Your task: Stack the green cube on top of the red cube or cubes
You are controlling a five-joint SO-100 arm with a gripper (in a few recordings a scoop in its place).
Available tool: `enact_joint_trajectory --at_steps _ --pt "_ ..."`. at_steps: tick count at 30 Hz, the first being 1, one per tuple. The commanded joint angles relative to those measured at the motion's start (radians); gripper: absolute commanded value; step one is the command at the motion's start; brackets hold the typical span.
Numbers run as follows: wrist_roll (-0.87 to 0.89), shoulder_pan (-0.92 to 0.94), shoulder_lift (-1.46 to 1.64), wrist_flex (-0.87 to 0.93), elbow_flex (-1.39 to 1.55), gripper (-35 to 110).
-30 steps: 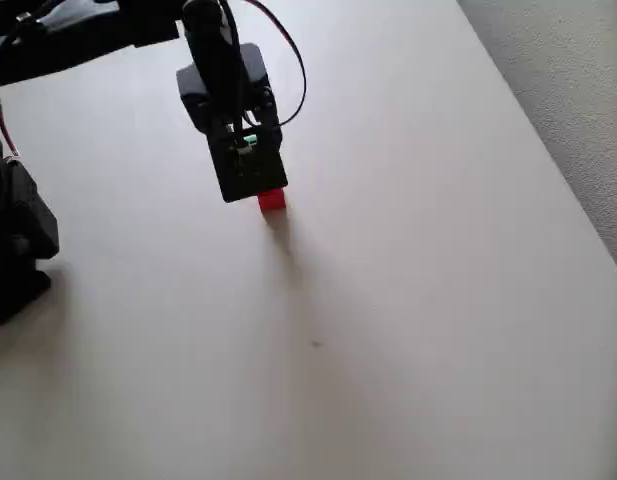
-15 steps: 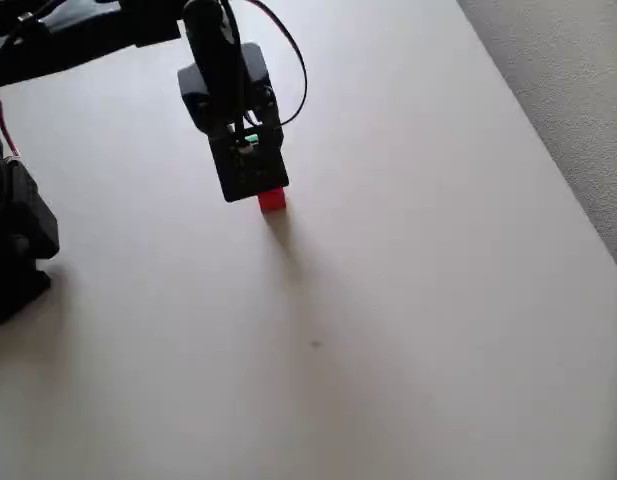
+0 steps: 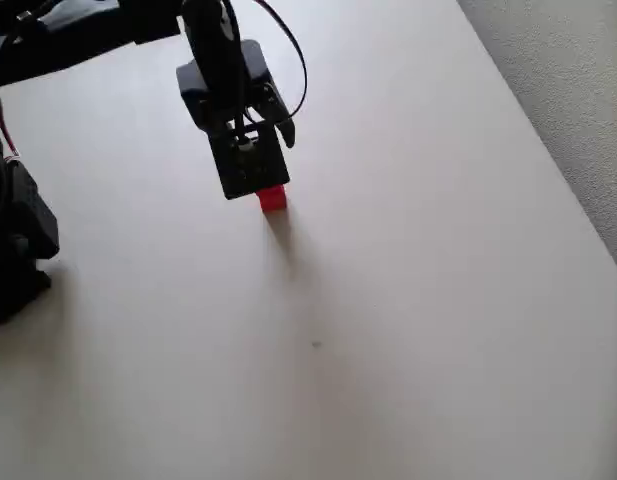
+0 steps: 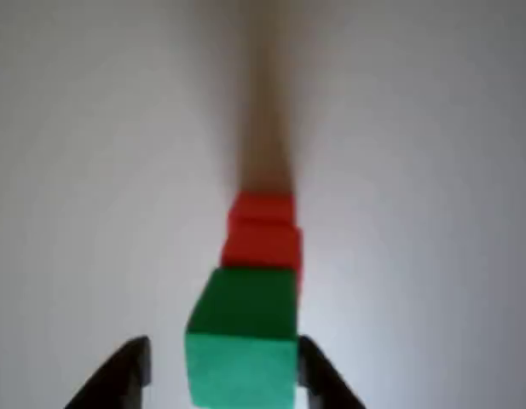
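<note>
In the wrist view the tool (image 4: 224, 375) stood apart, its fingers flanking the green cube (image 4: 244, 341), which sat atop the red cubes (image 4: 263, 234) on the table (image 4: 433, 170). Any sideways drift while lifting could clip the green cube and topple the stack.

The tool (image 4: 220, 375) has opened, letting go of the green cube (image 4: 244, 336) atop the red cubes (image 4: 263, 234)
</note>
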Motion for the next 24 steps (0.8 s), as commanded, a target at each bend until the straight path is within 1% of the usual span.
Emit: enact_joint_trajectory --at_steps 1,10,20,22,24 --pt "-0.015 0.017 0.028 0.037 -0.084 21" --pt "-0.046 0.017 0.204 0.130 -0.100 21" --pt "-0.118 0.023 0.612 0.261 -0.075 19" --pt "-0.138 0.028 0.735 0.261 -0.014 14" --pt "-0.158 0.029 0.867 0.253 0.064 5"
